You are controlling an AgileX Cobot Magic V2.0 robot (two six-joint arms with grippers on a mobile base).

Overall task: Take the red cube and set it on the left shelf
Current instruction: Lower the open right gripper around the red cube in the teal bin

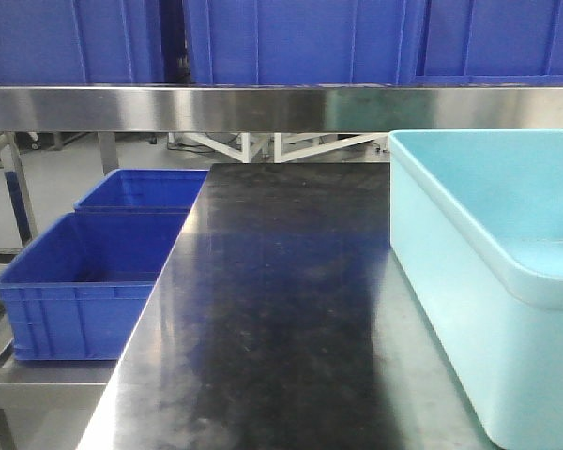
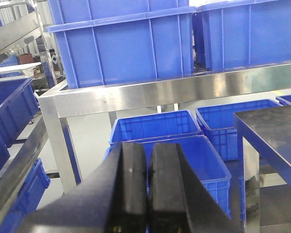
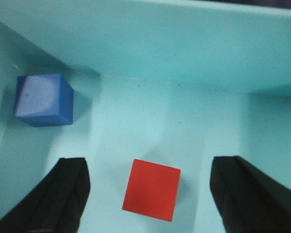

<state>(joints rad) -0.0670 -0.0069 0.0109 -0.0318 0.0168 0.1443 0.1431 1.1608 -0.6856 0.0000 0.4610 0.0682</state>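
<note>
Two claws: left claw [image 2: 148,148] pressed together, right claw [image 3: 150,164] spread apart either side of the slightly skewed red cube [image 3: 151,190].

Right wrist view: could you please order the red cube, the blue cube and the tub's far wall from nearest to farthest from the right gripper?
1. red cube, between the fingers of the open right gripper.
2. blue cube, upper left, near the tub's corner.
3. tub's far wall, beyond both cubes.

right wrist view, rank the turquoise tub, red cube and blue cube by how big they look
1. turquoise tub, fills nearly the whole frame
2. red cube and blue cube look about alike, so no ranking between them
</note>
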